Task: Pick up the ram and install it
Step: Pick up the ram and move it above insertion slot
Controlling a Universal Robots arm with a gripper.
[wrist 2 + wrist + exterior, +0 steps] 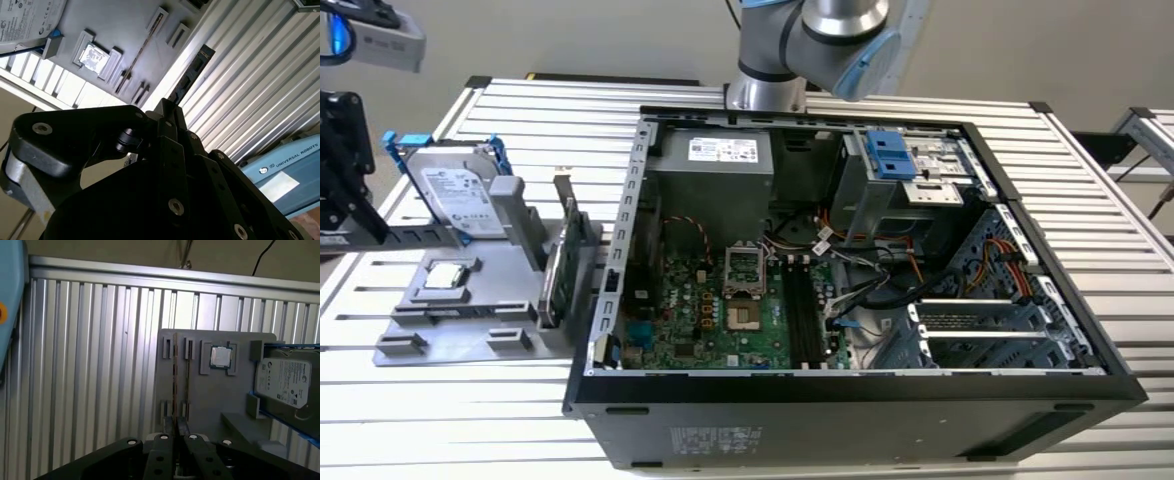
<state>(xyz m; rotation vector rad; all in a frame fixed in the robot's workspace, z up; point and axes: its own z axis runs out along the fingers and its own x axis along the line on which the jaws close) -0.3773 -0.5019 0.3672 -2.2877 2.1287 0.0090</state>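
At the exterior view's left, on the slatted surface [1121, 210], a grey holder [454, 335] carries a hard drive [454, 190] in its blue frame, a processor chip [447, 275] and a green expansion card [560, 265]. To its right lies the open computer case [854, 395]. The long black memory slots [803, 320] on its motherboard [707, 310] look empty. In both wrist views the fingers [165, 450] are closed on the ram [192, 70], which juts past their tips, well above the holder. The pickup looks done; the ram is not yet seated in a slot.
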